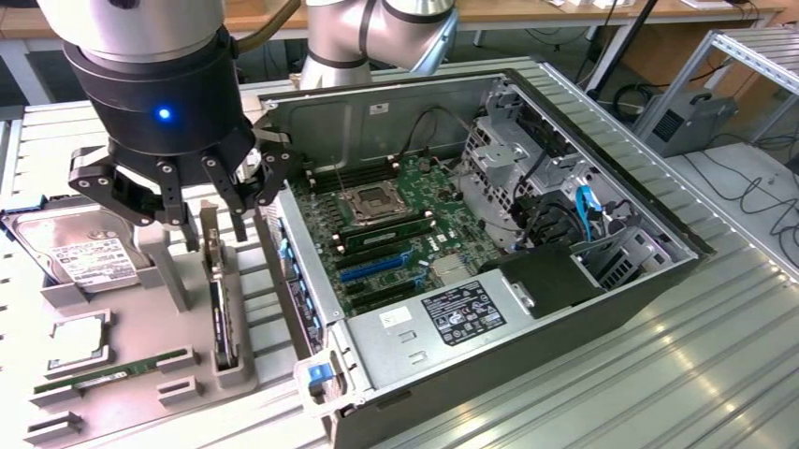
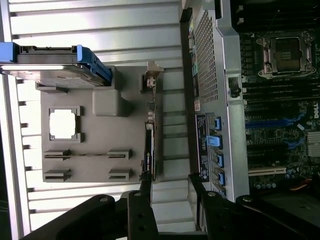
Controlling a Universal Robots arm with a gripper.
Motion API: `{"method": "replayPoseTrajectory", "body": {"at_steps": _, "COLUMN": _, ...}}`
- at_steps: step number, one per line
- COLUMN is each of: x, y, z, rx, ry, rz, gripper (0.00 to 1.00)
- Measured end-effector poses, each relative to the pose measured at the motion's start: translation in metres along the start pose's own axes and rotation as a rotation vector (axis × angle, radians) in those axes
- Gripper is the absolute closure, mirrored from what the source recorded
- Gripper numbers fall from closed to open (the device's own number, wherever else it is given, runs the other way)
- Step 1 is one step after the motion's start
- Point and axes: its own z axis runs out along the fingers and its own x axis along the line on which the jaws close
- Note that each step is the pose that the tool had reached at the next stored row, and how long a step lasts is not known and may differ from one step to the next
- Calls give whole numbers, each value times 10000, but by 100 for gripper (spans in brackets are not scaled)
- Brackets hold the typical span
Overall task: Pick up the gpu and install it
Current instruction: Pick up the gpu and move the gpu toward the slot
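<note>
Two fingers of my tool [image 1: 212, 234] spread above the gpu [image 1: 221, 313], which stands on edge in the grey holder [image 1: 131, 369], at the exterior view's left of the computer case [image 1: 525, 365]. One finger looks in line with the card; descending so, I risk striking its top edge.

Matt plastic tray [image 1: 135, 323] (table [image 1: 649, 374] glossy metal).

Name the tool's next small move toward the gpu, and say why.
Probably a short, slow sideways shift. The tool hangs open just above the gpu, which stands on edge, ungripped, in its slot of the grey holder beside the open computer case. Lowering would likely bring one finger down onto the card's top edge.
</note>
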Motion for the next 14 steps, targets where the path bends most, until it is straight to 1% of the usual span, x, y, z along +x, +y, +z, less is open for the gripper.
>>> {"method": "replayPoseTrajectory", "body": {"at_steps": 14, "x": 1, "y": -3, "z": 60, "rx": 0, "ry": 0, "rz": 0, "gripper": 58}}
